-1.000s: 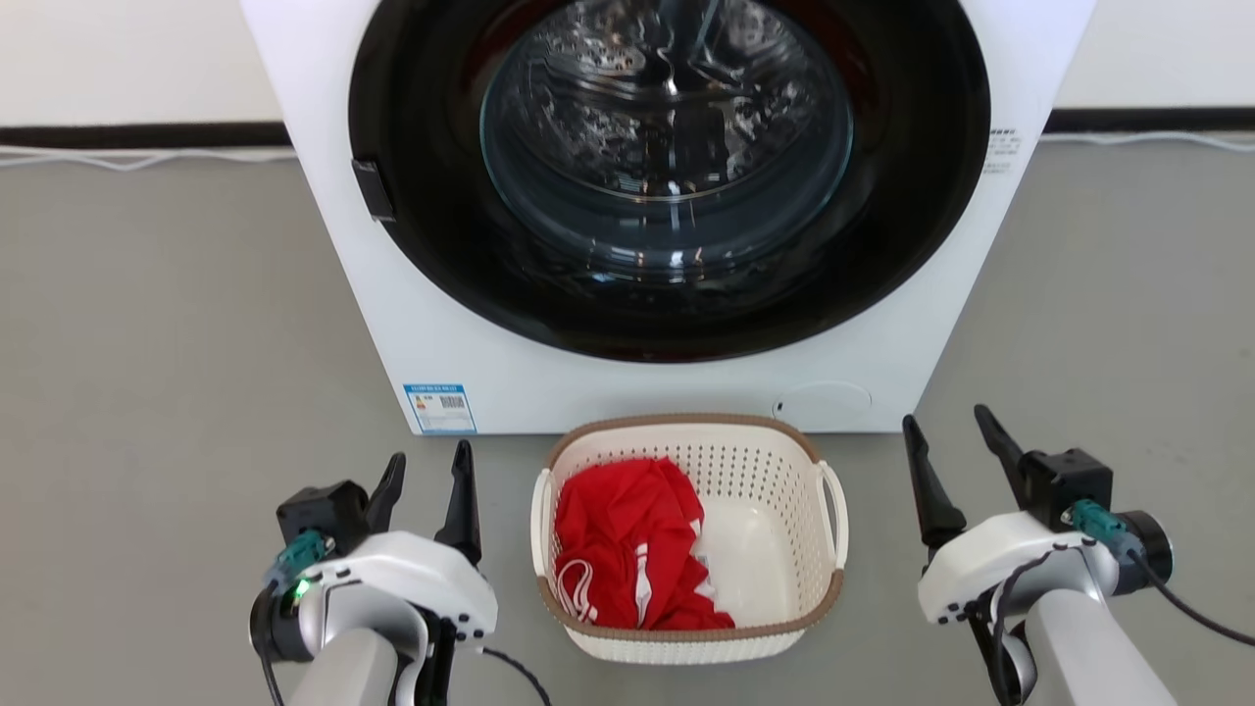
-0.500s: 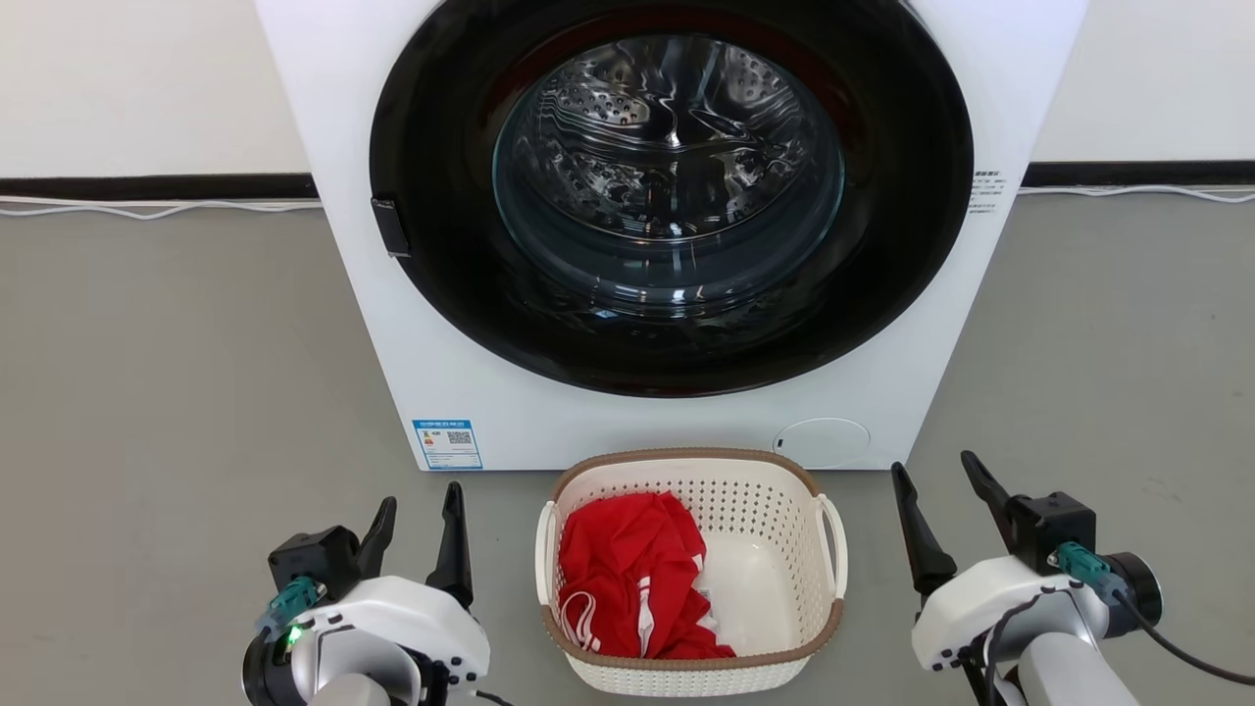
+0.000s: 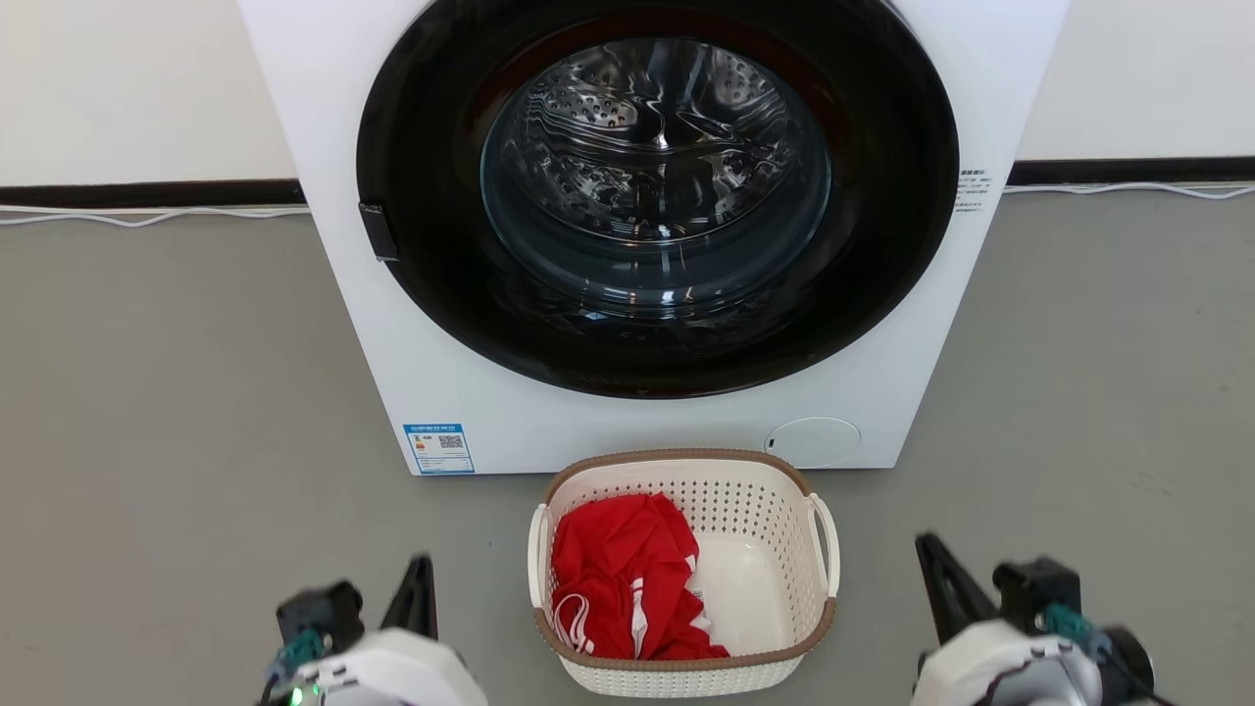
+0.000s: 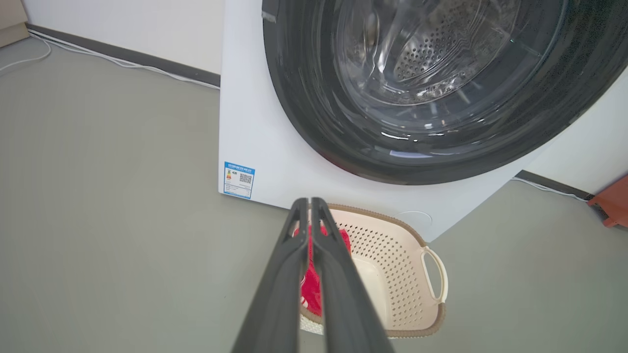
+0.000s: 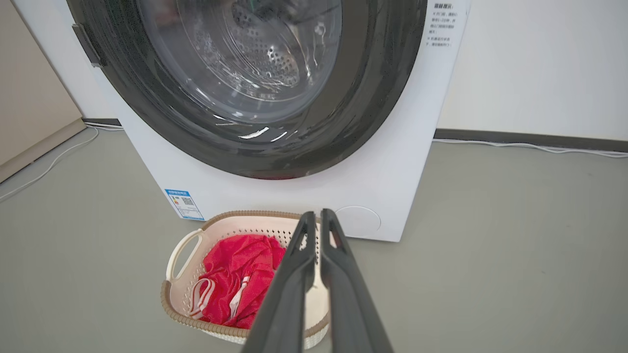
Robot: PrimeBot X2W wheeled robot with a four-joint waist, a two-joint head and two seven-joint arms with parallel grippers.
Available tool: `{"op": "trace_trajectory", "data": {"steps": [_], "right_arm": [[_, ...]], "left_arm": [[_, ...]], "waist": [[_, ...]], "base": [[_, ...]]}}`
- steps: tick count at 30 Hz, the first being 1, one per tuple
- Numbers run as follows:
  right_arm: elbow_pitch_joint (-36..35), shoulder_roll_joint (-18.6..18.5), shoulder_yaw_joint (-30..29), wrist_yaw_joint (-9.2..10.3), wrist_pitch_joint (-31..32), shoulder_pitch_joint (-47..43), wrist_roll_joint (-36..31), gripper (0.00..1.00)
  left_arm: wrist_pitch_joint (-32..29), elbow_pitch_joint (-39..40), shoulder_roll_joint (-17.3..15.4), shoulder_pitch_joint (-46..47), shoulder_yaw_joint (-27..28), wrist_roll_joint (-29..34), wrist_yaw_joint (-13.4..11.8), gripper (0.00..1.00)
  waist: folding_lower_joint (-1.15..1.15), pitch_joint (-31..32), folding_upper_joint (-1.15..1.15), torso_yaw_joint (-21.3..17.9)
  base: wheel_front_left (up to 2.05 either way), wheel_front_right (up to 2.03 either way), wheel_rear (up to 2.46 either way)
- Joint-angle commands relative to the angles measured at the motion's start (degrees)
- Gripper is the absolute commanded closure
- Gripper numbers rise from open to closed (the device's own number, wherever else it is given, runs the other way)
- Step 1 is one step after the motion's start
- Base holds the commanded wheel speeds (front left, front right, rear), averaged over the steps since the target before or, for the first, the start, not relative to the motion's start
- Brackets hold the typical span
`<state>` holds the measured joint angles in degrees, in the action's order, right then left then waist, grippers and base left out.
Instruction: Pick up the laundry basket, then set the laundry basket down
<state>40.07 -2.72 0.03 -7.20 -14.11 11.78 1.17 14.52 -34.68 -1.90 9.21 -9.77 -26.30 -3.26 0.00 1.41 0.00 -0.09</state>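
Left gripper point(image 4: 307, 210): the two dark fingers are pressed together along their length, with nothing between them. It hangs above the floor, to the left of the basket and apart from it.
Right gripper point(image 5: 317, 219): clenched the same way and empty, to the right of the basket and clear of it.
Laundry basket point(image 3: 747, 498): stands upright on the grey floor point(image 3: 176, 412), mouth facing up, between the two grippers and just in front of the washing machine point(image 3: 588, 436).
Handles: the left loop point(image 3: 535, 561) and the right loop point(image 3: 829, 545) each face the gripper on their own side.
Long axis: left to right; from the head view the brown rim looks wider than it is deep.
Contents: a red garment point(image 3: 616, 569) with white trim, heaped in the left half.
Washer: its round dark door point(image 3: 431, 294) is shut.
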Motion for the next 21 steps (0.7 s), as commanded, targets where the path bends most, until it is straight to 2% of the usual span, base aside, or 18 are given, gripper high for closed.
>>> {"op": "trace_trajectory", "data": {"steps": [1,6,9,21], "right_arm": [[-0.88,-0.11,-0.53,-0.01,0.47,1.75,1.29,1.00],[-1.85,-0.11,-0.92,-0.02,1.52,1.47,5.02,1.00],[-2.58,-0.11,-0.90,-0.02,1.88,1.16,7.28,1.00],[-5.09,-0.12,-1.14,-0.05,3.39,0.31,15.39,1.00]], "left_arm": [[-0.38,1.08,-0.09,1.40,0.39,-1.02,0.19,1.00],[-1.25,1.93,-0.13,1.16,1.07,-3.68,0.62,1.00],[-1.72,2.43,-0.15,1.00,1.41,-5.27,0.87,1.00],[-3.50,4.22,-0.23,0.60,2.78,-11.09,1.82,1.00]], "waist": [[0.00,-0.01,0.00,0.01],[0.13,0.06,0.00,0.00],[0.03,-0.05,0.00,0.00],[0.00,-0.26,0.00,0.01]], "base": [[0.00,0.00,0.00],[0.00,0.00,0.00],[0.00,0.00,0.00],[0.00,0.00,0.00]]}}
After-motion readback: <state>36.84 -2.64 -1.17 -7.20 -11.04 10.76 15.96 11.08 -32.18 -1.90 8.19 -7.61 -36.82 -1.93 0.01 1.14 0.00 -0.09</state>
